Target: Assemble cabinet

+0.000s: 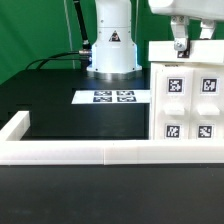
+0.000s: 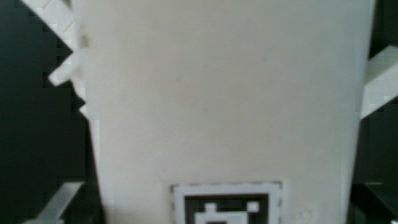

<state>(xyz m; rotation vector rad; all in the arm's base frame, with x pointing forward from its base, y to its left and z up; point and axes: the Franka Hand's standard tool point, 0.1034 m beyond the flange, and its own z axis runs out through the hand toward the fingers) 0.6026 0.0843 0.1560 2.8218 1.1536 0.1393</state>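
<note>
The cabinet [image 1: 188, 105] is a large white box at the exterior view's right, with two door-like fronts, each with two tags, facing the camera. My gripper [image 1: 180, 44] comes down from above astride the cabinet's top. In the wrist view a white cabinet panel [image 2: 214, 100] fills the frame, with one marker tag [image 2: 228, 206] close to the gripper [image 2: 222, 200]. The panel spans the whole gap between the jaws. One grey finger [image 2: 64, 203] lies against its side; the other finger is barely visible at the frame's edge.
The marker board [image 1: 112, 97] lies flat on the black mat beside the cabinet. A low white rail [image 1: 70, 152] frames the mat along the front and the exterior view's left. The arm's white base [image 1: 112, 45] stands behind, in front of a green backdrop.
</note>
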